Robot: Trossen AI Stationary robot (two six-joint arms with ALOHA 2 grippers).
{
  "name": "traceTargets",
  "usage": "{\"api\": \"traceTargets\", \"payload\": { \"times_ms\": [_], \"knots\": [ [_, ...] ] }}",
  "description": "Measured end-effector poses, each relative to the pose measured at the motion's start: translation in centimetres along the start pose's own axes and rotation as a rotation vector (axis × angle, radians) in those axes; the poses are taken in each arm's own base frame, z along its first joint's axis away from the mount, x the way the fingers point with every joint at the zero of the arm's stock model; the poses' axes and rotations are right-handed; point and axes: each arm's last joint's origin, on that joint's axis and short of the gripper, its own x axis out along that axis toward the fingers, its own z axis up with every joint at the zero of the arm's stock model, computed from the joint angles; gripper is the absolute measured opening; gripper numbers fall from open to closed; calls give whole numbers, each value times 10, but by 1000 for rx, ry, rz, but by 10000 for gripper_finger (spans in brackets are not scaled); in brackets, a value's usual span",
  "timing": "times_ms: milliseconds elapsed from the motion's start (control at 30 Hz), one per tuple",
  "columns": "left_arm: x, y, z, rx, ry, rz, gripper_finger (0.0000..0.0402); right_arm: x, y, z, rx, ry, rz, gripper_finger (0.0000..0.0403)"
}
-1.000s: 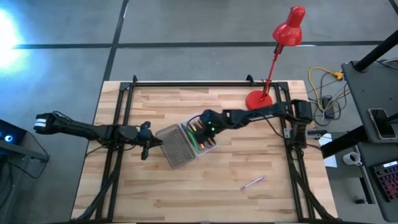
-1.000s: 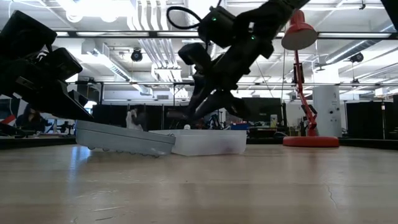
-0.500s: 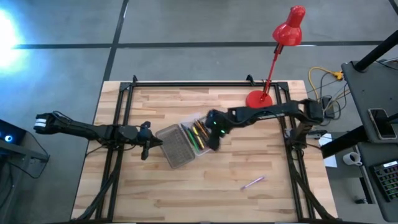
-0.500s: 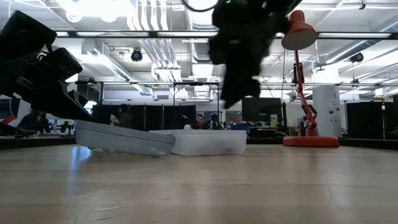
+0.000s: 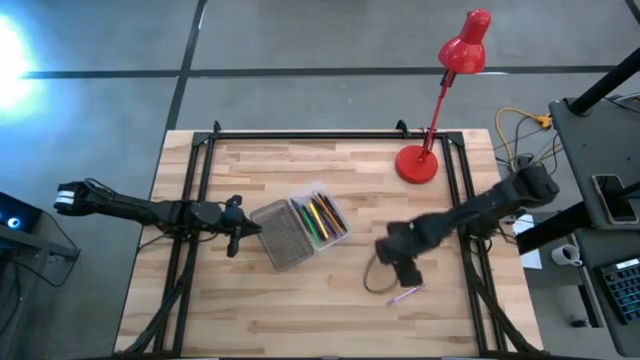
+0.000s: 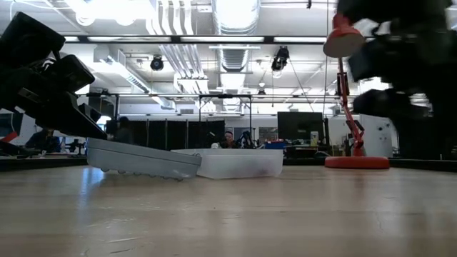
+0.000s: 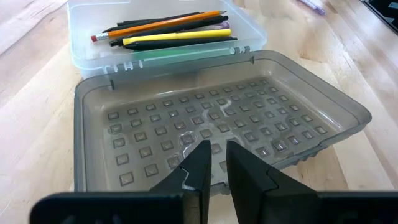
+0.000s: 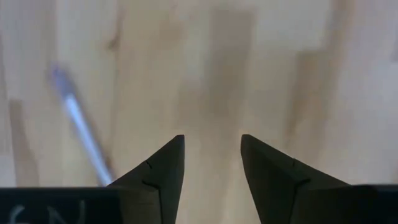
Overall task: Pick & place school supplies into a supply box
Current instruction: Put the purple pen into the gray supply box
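The supply box lies open at the table's middle. Its clear half holds several pens and pencils, black, orange, yellow and green. Its ribbed grey lid lies hinged open toward the table's left. My left gripper is shut on the lid. A purple pen lies flat on the table at the near right. My right gripper hangs open and empty just above the table. In the right wrist view the pen lies beside my open fingers. No scissors show. My left gripper pinches the lid's free long edge, the one away from the hinge, between its two fingers. The fingers come slanting down from the table's left. The lid is tilted, its held edge raised and its hinge side down by the clear half.
A red desk lamp stands at the far right, its base on the table and its head beyond the far edge. Dark frame rails run along the table's left, far and right sides. Bare wood lies along the near edge.
My right gripper has gone from over the box's clear half toward the table's near and right edges, down to the purple pen. The box, its lid and my left gripper have stayed where they were.
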Motion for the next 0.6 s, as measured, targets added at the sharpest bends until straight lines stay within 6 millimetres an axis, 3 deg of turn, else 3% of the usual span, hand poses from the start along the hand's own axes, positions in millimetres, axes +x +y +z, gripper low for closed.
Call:
{"api": "traceTargets", "payload": {
  "times_ms": [267, 600],
  "knots": [
    [0, 0, 0, 0, 0, 0, 34, 17, 41, -33, -48, 80, -3, 156],
    [0, 0, 0, 0, 0, 0, 34, 21, 64, -43, -119, 33, -10, 168]
  ]
}}
